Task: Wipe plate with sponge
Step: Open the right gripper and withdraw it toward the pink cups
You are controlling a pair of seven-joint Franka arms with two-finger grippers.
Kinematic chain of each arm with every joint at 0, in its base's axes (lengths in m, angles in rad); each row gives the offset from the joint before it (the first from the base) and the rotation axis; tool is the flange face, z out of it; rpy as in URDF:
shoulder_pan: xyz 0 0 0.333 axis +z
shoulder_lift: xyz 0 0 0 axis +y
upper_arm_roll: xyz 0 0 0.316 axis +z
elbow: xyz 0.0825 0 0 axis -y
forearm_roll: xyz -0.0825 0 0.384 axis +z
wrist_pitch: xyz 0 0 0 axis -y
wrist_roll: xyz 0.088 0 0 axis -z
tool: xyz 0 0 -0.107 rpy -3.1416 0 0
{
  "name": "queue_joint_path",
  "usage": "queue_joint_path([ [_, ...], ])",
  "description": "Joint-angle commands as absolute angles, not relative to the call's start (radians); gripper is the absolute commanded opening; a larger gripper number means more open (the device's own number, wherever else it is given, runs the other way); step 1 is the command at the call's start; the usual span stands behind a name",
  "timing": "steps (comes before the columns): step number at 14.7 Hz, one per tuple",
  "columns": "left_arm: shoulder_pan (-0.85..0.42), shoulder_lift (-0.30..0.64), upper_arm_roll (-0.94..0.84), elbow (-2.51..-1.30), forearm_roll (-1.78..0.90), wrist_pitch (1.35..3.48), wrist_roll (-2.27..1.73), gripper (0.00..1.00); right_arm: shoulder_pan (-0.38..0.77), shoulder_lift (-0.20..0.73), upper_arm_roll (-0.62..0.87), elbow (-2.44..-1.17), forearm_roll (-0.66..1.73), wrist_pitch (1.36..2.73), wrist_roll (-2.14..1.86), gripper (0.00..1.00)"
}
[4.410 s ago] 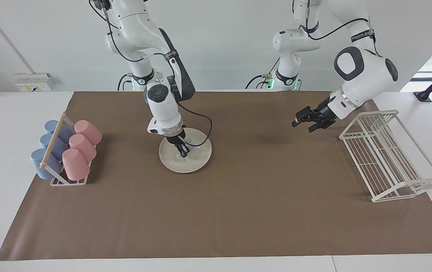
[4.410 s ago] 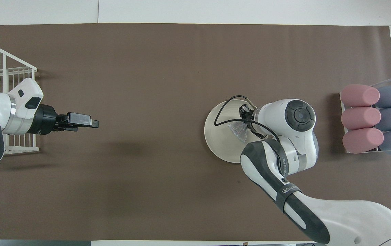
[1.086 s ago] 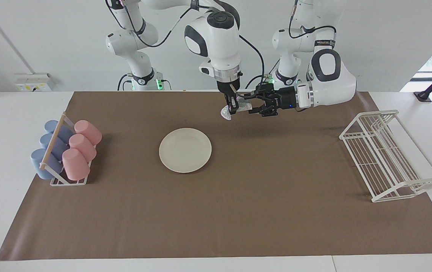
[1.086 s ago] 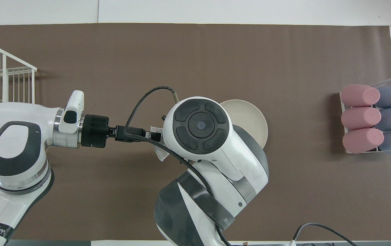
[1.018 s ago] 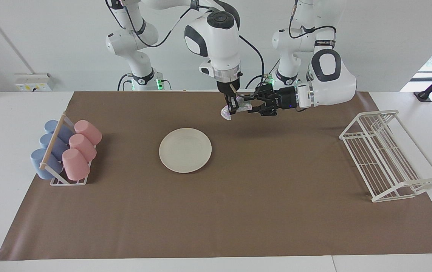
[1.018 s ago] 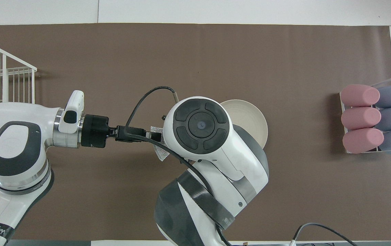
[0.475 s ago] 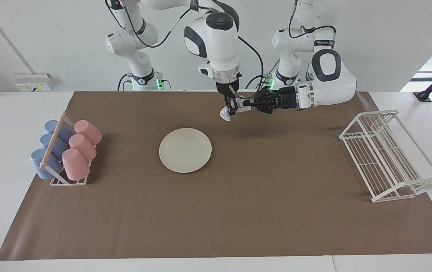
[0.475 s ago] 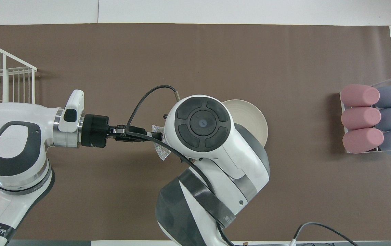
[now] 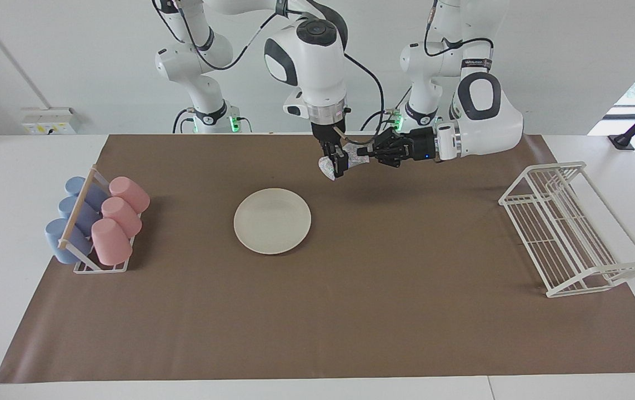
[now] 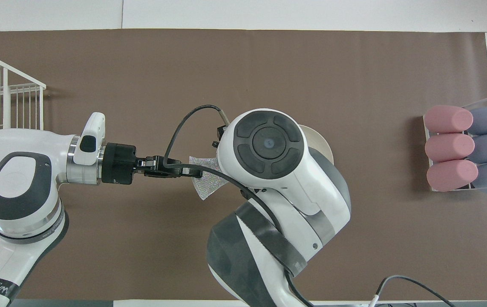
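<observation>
Your left gripper (image 9: 363,154) is pinching the sponge (image 9: 353,159) up in the air, coming at it sideways from the left arm's end of the table, fingertips pressed together on the scrubber's edge. Your right gripper (image 9: 337,161) is pointing straight down at the sponge's opposite edge; its fingers are looking parted around the mesh, though you cannot tell for sure whether it is touching.

The plate (image 9: 272,220) is lying flat on the brown mat (image 9: 317,311), farther from the robots than the sponge and toward the right arm's end. So the sponge is needing to travel down and outward to reach it, and the right arm is the nearer one (judging by its base).

The facing view is showing you the whole plate and the height of the handover. The overhead view is hiding most of the plate (image 10: 323,147) under the right arm, but is showing the sponge (image 10: 206,182) hanging as a ragged flap from the left gripper (image 10: 193,172).
</observation>
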State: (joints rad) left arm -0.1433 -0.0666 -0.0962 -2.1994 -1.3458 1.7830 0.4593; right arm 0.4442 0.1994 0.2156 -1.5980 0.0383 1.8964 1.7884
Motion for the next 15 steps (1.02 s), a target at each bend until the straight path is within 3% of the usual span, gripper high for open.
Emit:
queue_joint_path([
  [1,-0.156,-0.1,-0.081,-2.23,-1.358,1.805,0.431,0.0,0.362,0.124,0.222,-1.631,0.026,1.833,1.529,0.85],
  [4,-0.153,-0.1,-0.081,-2.217,-1.28,1.815,0.358,0.0,0.273,0.06,0.221,-1.637,0.026,1.79,1.274,1.0],
  [9,-0.17,-0.101,-0.117,-2.143,-0.938,1.91,0.057,0.0,0.123,-0.012,0.215,-1.641,0.028,1.551,0.891,1.0],
  [12,-0.231,-0.097,-0.123,-2.096,-0.677,1.914,-0.143,0.0,0.025,-0.028,0.213,-1.638,0.029,1.545,0.563,1.0],
  [15,-0.307,-0.086,-0.124,-2.065,-0.413,1.913,-0.346,0.0,0.011,-0.035,0.21,-1.638,0.029,1.542,0.398,1.0],
])
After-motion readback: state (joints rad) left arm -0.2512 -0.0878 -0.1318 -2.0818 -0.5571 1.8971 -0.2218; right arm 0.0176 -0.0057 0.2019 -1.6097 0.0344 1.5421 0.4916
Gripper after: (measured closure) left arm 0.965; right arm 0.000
